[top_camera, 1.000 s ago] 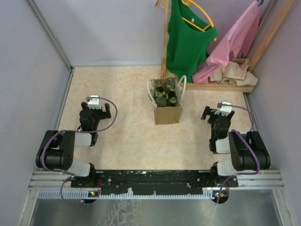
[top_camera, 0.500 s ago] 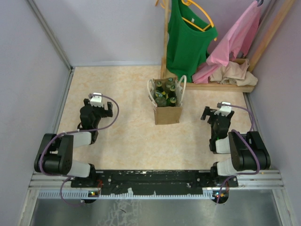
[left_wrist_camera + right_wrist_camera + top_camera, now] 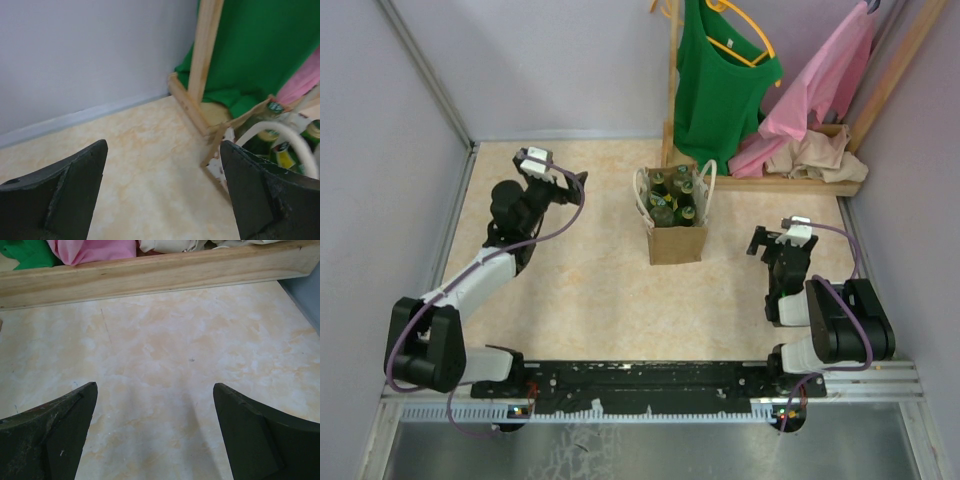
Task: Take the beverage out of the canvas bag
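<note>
Looking from above, the canvas bag [image 3: 676, 238] stands in the middle of the desk [image 3: 590, 290] with green bottles [image 3: 672, 198] inside, and a green shirt [image 3: 720, 90] hangs behind. The left pincer [image 3: 570, 185], spread wide and empty, is near its left side. Left wrist: the bag is partly cut off. Right wrist: the right pincer [image 3: 155, 435] is wide too, with a wooden rail [image 3: 150, 277] ahead.

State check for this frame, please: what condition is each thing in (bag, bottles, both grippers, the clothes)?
canvas bag: upright, top open, not emptied
bottles: standing inside the bag, none lifted out
left gripper: open, empty, left of the bag
right gripper: open, empty
green shirt: hanging
pink garment: hanging
beige cloth: crumpled in a heap
</note>
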Controlling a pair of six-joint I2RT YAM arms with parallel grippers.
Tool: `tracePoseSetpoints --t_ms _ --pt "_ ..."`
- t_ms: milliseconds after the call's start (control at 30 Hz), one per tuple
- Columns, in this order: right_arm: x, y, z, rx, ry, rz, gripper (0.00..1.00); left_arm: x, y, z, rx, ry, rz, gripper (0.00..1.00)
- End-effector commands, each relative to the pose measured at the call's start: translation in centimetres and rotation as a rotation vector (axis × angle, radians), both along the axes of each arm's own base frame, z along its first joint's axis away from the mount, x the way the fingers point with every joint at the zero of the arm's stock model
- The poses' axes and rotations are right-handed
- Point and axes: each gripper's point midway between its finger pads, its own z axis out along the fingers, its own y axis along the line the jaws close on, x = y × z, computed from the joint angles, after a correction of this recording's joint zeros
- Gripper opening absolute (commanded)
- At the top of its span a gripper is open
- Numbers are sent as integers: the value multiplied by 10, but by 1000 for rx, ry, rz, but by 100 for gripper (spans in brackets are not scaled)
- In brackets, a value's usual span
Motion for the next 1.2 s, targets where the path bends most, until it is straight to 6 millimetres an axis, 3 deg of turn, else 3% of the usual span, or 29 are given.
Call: tracePoseSetpoints --t_ms 0,100,233,400,567,733,833,1000,1067,1100,1133,1167 --pt "13 3 24 -13 -81 10 99 -5 -60 12 -29 120 -197 100" --pt "13 3 24 -13 -80 10 99 -10 -93 35 12 110 -260 100" --pt "13 3 24 -13 -80 9 99 -34 -129 77 -9 43 -469 100" --pt "12 3 24 -13 -80 10 99 -61 -149 131 -53 -65 -659 100" --pt "13 3 24 -14 -81 11 99 -55 -166 161 -101 10 -742 100" --pt "13 2 24 -14 -80 9 99 -35 -202 134 -102 194 -844 100" --pt "13 3 24 -14 -80 11 99 -26 -215 124 -90 182 -798 100" --pt "13 3 24 -13 -81 10 99 -16 -231 124 -13 134 -727 96" --pt "13 3 24 -13 -80 9 99 -8 -235 122 25 132 -669 80" --pt "13 2 24 -13 -81 8 99 -3 -235 120 41 135 -636 62" --pt "13 3 24 -13 -81 9 99 2 -236 119 54 138 -600 51" --pt "13 2 24 -14 -81 8 99 6 -237 116 70 140 -576 49"
